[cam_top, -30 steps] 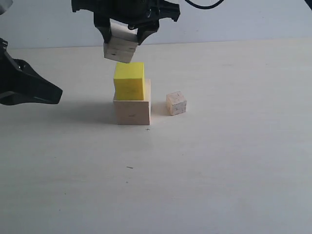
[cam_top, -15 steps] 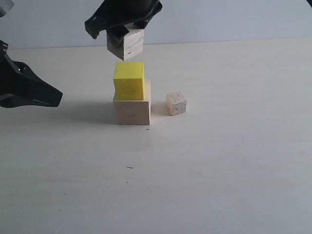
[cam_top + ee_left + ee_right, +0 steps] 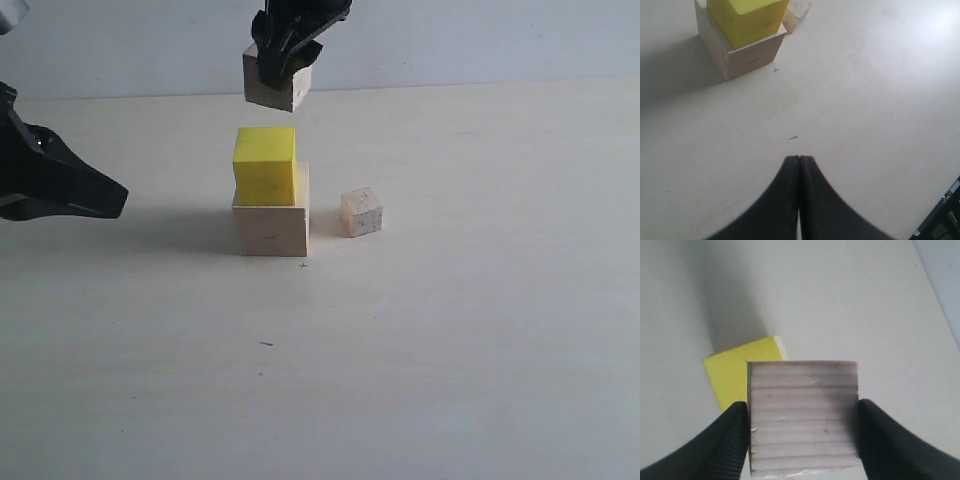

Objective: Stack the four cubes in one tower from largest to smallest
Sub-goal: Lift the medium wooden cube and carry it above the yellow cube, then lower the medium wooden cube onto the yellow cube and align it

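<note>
Large wooden cube (image 3: 271, 228) sits on the worktop (image 3: 450, 330) nearer the far edge, a small cross mark (image 3: 303, 265) by its corner and the yellow cube (image 3: 265, 166) on top. Medium wooden cube (image 3: 266, 92) hangs above them, pinched in the right tool (image 3: 803, 412). Small wooden cube (image 3: 361, 212) stands just beside the large one. Left tool (image 3: 799, 162), pressed together, is near the left edge

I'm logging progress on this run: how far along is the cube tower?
Done: the yellow cube sits on the large wooden cube. In hand: the right gripper holds the medium cube in the air above them. Left: set it on the yellow cube, then add the small cube, which stands on the table beside them.
</note>
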Motion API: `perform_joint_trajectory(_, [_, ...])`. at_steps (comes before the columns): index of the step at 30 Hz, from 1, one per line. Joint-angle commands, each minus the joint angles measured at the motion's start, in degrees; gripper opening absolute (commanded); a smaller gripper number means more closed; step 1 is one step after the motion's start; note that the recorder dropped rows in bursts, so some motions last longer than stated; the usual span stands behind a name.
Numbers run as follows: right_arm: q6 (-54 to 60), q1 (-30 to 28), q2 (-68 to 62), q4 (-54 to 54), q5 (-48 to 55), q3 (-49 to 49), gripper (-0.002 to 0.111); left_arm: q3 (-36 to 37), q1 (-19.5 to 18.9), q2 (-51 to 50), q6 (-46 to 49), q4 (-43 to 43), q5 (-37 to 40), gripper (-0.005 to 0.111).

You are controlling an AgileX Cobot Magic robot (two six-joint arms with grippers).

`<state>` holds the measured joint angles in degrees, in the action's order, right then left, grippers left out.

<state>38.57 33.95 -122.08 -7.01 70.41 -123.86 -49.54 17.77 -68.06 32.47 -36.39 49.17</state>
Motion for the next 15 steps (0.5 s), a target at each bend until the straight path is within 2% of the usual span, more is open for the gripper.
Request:
perform_joint_trajectory(1, [9.24,-0.76,0.98,-7.09,-0.44,-0.54,0.0,0.36,0.03,0.31,0.09,-0.21,-1.24,0.0])
perform_joint_trajectory(5, [15.82,-0.76,0.98,-9.58,-0.44,-0.54,0.0,0.36,0.03,0.31,0.09,-0.21,-1.35,0.0])
perform_joint_trajectory(15, [16.23,-2.73,0.37,-10.68,-0.44,-0.01,0.0,0.36,0.03,0.31,0.09,-0.21,-1.35,0.0])
